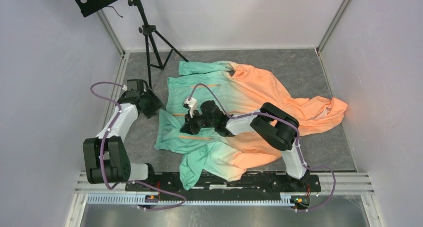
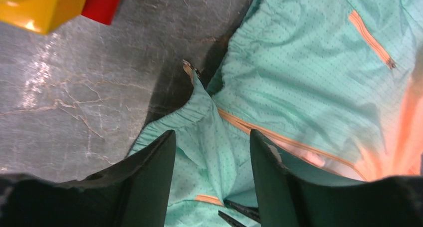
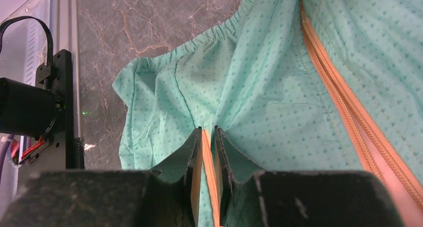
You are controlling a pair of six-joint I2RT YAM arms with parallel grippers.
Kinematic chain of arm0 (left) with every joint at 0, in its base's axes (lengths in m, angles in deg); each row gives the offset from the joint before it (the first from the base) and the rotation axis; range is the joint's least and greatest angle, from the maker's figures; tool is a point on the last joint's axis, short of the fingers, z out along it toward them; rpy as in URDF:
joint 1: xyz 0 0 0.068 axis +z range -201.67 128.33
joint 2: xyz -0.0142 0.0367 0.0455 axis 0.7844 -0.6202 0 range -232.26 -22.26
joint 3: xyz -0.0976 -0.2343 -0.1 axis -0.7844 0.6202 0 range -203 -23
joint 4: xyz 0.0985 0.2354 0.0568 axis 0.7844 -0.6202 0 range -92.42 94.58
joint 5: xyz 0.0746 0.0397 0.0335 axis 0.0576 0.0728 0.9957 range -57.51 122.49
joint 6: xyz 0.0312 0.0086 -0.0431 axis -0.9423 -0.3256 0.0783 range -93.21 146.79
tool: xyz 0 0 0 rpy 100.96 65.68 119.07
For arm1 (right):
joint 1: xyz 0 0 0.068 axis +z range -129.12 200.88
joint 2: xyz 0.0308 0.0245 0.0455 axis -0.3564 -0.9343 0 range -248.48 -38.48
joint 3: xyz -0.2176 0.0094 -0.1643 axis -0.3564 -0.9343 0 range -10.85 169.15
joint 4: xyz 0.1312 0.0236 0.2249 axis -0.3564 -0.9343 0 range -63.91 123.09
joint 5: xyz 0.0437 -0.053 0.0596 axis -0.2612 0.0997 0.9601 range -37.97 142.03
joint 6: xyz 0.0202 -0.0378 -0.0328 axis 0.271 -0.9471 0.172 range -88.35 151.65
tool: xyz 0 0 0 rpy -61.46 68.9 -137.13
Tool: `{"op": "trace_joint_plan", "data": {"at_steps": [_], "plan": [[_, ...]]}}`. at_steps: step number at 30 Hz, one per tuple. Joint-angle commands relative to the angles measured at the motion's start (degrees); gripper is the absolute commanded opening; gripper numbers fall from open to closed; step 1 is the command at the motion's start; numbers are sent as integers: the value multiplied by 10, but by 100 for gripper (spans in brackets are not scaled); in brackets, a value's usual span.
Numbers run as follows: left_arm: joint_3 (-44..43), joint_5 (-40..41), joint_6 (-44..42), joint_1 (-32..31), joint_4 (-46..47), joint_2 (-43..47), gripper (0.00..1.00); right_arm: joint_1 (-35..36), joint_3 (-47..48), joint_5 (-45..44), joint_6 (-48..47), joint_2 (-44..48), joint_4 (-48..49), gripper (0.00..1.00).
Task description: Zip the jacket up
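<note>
The jacket (image 1: 239, 107) lies rumpled on the grey floor, mint green on the left and peach orange on the right. My right gripper (image 1: 191, 122) reaches over its green part. In the right wrist view it (image 3: 208, 130) is shut on a fold of green cloth with an orange zipper strip (image 3: 205, 152) between the fingers. The long front zipper (image 3: 344, 105) runs beside it on the right. My left gripper (image 1: 155, 107) is at the jacket's left hem. In the left wrist view it (image 2: 212, 137) is open, with green cloth (image 2: 214, 157) between the fingers (image 2: 154, 177) and the orange zipper (image 2: 279, 137) just to the right.
A black music stand tripod (image 1: 149, 37) stands behind the left arm, close to the jacket's far left corner. Yellow (image 2: 45, 5) and red (image 2: 102, 2) blocks show at the top left of the left wrist view. The arms' black rail (image 1: 224, 179) runs along the near edge.
</note>
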Motion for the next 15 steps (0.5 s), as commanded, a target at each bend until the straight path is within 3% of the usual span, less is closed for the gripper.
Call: {"op": "trace_joint_plan", "data": {"at_steps": [1,6,11,15], "plan": [[-19,89,-22,-9,23,0,59,-3,8,16,3,-3,27,18],[-31,73,-20,-14,49,-53,58,-12,-6,21,16,-4,47,14],[-42,-21,-31,-14,82,-107,57,-19,-15,33,20,-5,57,13],[-32,-40,-44,-14,79,-102,43,-25,-17,43,24,-1,53,12]]}}
